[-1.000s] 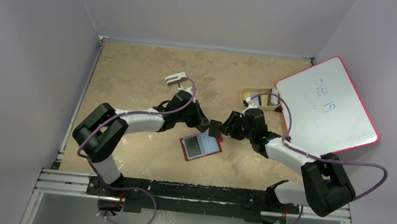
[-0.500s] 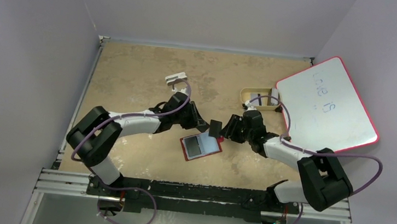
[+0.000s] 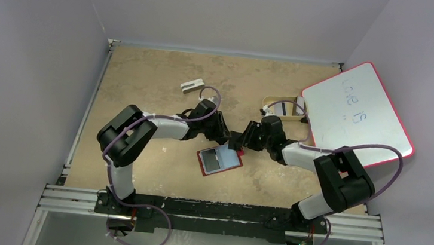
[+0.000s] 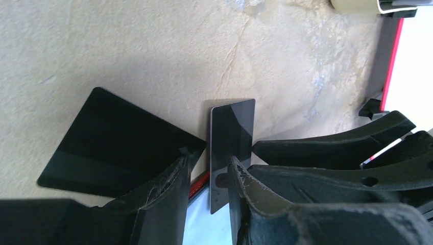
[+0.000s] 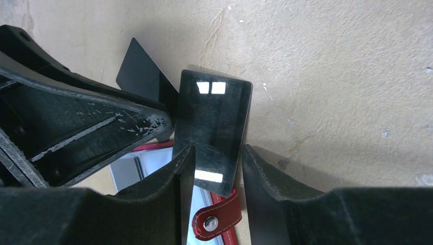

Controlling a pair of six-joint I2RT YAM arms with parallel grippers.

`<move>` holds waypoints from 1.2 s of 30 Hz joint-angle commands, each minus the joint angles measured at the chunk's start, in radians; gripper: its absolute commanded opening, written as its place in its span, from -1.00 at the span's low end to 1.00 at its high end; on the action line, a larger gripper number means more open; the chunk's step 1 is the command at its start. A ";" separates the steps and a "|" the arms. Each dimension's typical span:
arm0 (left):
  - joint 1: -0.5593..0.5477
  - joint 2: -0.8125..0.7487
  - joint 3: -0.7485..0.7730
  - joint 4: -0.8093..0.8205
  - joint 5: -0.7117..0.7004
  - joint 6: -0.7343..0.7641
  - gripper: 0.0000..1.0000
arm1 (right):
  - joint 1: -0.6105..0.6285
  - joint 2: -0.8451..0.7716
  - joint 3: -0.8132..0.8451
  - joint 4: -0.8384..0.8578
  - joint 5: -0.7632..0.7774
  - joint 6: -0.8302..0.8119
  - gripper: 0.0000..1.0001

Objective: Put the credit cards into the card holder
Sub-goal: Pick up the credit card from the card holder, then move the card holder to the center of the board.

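Since a second ago my left arm [image 3: 160, 128] has folded in and carried its jaws up to the black credit card [image 4: 232, 132]. They stand parted either side of its faces, not clamped. The card rests on the far edge of the open red card holder [image 3: 219, 160] on the worktop [image 3: 147, 74], long axis running front to back between the wrists. The right jaws are at it but not holding it yet. I'd close the left jaws squarely on the faces
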 commanded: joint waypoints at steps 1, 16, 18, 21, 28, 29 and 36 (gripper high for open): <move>0.006 0.037 0.034 0.083 0.047 0.000 -0.35 | -0.003 0.024 -0.020 0.065 -0.039 0.004 -0.18; 0.007 0.040 -0.005 0.191 0.112 -0.070 -0.71 | -0.003 0.037 -0.055 0.123 -0.071 0.012 -0.26; 0.006 0.027 -0.010 0.184 0.110 -0.073 -0.91 | -0.003 0.033 -0.055 0.116 -0.077 0.012 -0.25; 0.008 -0.016 -0.019 0.139 0.086 -0.069 -1.00 | -0.003 -0.012 -0.056 0.069 -0.067 0.007 -0.20; 0.014 -0.182 -0.071 0.006 -0.014 -0.066 -1.00 | -0.002 -0.121 -0.103 0.002 -0.044 0.007 -0.15; 0.015 -0.206 -0.084 -0.007 -0.025 -0.067 -1.00 | -0.001 -0.135 -0.115 0.001 -0.046 0.012 -0.16; 0.014 -0.350 -0.240 0.002 -0.046 -0.142 -1.00 | 0.039 -0.179 -0.152 -0.004 -0.063 0.045 -0.21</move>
